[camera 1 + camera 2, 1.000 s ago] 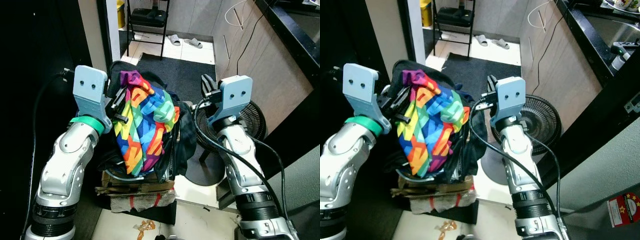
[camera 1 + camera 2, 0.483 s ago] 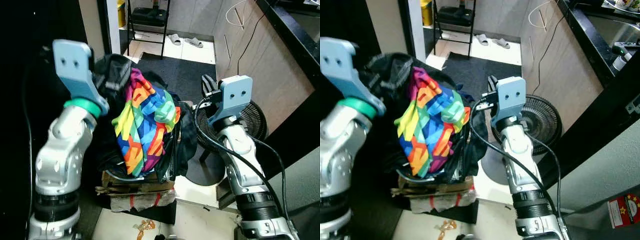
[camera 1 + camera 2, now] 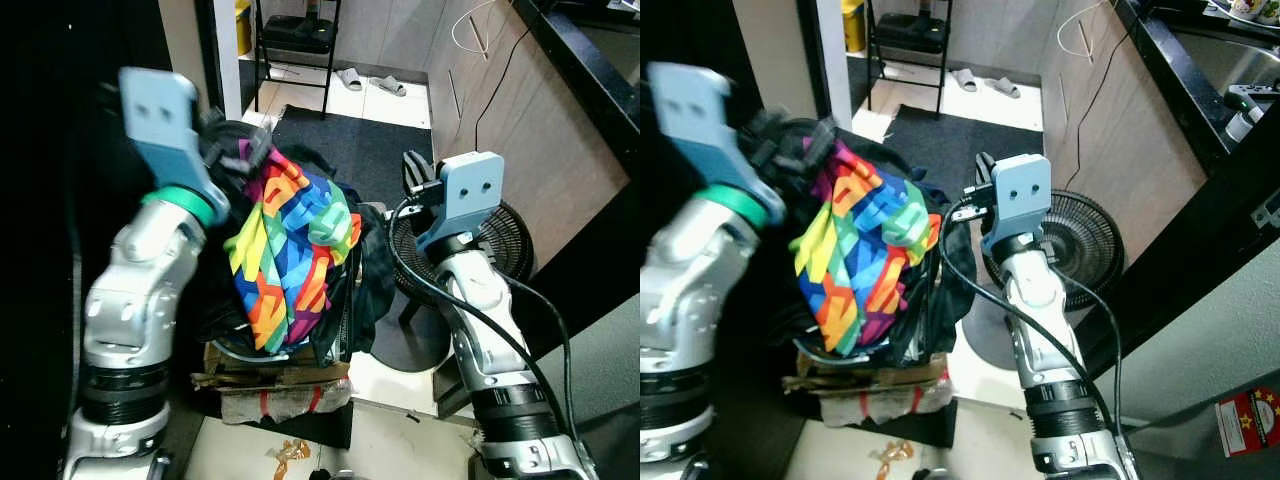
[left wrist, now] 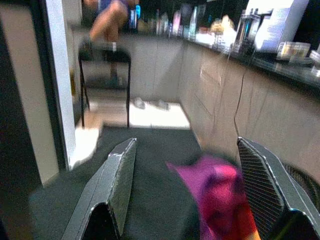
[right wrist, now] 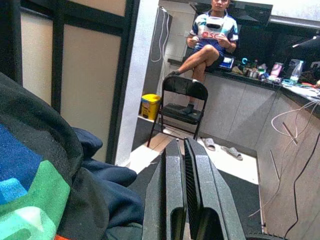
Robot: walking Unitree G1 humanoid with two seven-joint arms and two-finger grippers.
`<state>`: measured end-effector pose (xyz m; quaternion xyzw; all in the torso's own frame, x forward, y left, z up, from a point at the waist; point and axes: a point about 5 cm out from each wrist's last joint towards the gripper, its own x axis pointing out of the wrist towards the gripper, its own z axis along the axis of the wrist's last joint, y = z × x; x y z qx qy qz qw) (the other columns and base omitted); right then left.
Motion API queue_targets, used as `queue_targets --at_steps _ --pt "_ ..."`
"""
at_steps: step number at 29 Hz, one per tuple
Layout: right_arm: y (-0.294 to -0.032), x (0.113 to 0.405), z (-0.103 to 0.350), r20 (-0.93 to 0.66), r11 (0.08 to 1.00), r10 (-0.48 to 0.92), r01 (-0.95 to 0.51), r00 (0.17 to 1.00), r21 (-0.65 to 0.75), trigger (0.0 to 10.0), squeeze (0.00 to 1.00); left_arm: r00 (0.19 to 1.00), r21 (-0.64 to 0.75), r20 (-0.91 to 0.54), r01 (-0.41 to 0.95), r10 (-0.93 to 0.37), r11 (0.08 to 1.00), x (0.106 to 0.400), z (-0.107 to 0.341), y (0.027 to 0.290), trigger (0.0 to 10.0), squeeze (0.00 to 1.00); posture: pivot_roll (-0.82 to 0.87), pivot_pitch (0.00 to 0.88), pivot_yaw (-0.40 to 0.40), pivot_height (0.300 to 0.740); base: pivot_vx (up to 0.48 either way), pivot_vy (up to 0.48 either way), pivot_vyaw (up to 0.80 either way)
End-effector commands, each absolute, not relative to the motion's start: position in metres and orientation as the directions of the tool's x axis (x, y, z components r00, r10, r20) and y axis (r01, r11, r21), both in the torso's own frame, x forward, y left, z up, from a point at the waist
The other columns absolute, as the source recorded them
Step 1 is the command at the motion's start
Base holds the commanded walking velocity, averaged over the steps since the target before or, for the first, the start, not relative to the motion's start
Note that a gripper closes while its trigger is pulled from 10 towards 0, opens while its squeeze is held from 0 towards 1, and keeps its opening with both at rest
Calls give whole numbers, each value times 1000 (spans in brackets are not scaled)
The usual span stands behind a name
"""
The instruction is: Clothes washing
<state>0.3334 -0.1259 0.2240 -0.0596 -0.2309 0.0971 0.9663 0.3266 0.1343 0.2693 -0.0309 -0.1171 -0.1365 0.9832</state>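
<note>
Left gripper [image 3: 243, 152] above laundry pile [image 3: 290, 255], fan [image 3: 505, 245] beside.

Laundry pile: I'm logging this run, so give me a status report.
Left gripper open over the rainbow garment atop the laundry pile. Right gripper shut, beside the pile. Floor fan close by.

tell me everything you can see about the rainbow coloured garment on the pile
The rainbow garment is soft, crumpled fabric printed with angular blocks of red, orange, yellow, green, blue and purple. It drapes over the top and front of a heap of dark clothes in a basket. The left gripper, fingers open, is at its upper edge.
</note>
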Motion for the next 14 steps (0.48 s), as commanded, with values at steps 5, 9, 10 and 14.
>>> queue_targets --at_steps 5,9,10,14 --pt "-127 333 218 413 976 206 -154 887 -156 10000 0 936 -19 199 299 -290 954 339 269 121 10000 0 10 65 -28 740 0 0 0" --pt "-127 333 218 414 976 205 -153 887 -155 10000 0 935 -14 192 307 -299 952 339 269 119 10000 0 10 65 -28 740 0 0 0" --pt "-127 333 218 414 976 205 -153 887 -155 10000 0 935 -14 192 307 -299 952 339 269 119 10000 0 10 65 -28 740 0 0 0" --pt "-128 332 216 411 976 202 -150 889 -155 10000 0 939 -19 165 309 -302 951 341 265 117 10000 0 14 68 -28 740 0 0 0"
